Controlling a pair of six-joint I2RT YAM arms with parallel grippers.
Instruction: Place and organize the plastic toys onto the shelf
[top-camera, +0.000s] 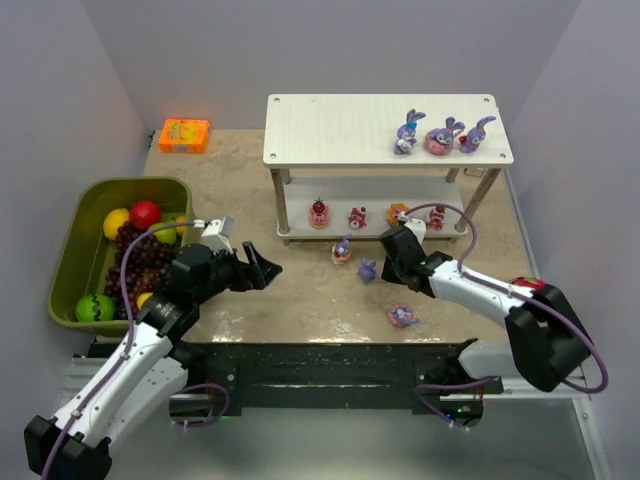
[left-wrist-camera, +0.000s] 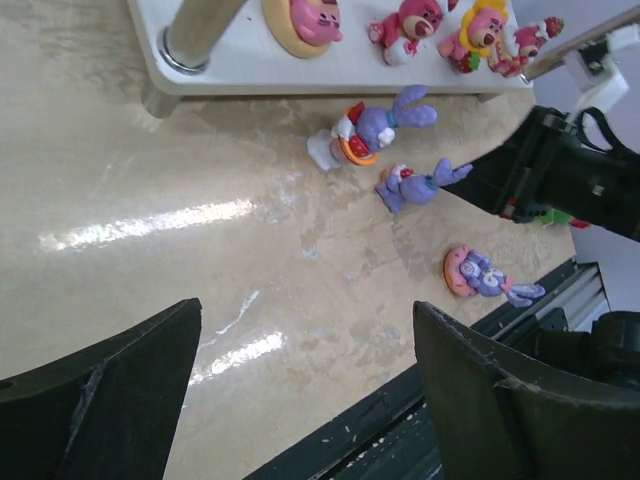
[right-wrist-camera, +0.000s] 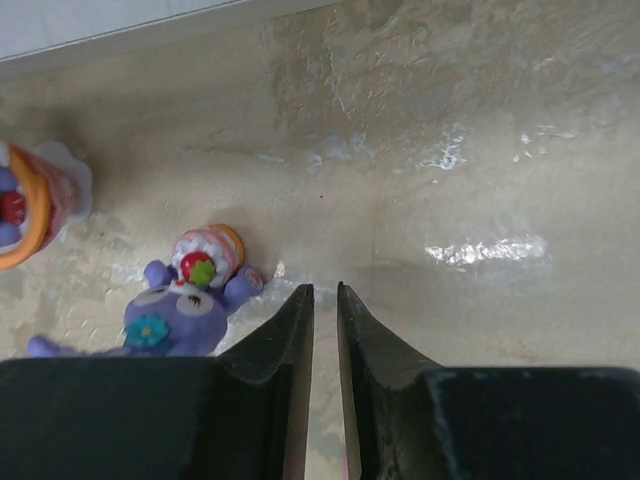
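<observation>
1. The shelf (top-camera: 330, 130) stands at the back of the table (top-camera: 230, 190). It has a pale wood-grain top board with rounded corners, a smooth white lower board and slim cylindrical legs.
2. Three glossy purple bunnies (top-camera: 441, 137) with long upright ears stand in a row at the right end of the top board. The middle one sits in a pink ring.
3. Four small cake-like figures (top-camera: 357, 216) in pink, red and yellow line the lower board.
4. Three more bunnies are on the table in front of the shelf. The orange-based bunny (left-wrist-camera: 375, 125) is nearest the shelf, the lying bunny (left-wrist-camera: 415, 185) is just beside it, and the donut bunny (left-wrist-camera: 485, 275) is nearer the arms' edge.
5. The tabletop is beige and marbled like stone, shiny with streaks of light.
6. The left gripper (left-wrist-camera: 305, 310) has matte black wedge-shaped fingers spread wide and empty, over bare table left of those three.
7. The right gripper (right-wrist-camera: 325, 290) has tapered black fingers with only a thin slit between them, holding nothing. The lying bunny is just beside them.
8. An olive-green bin (top-camera: 75, 250) of round fruit sits at the left.
</observation>
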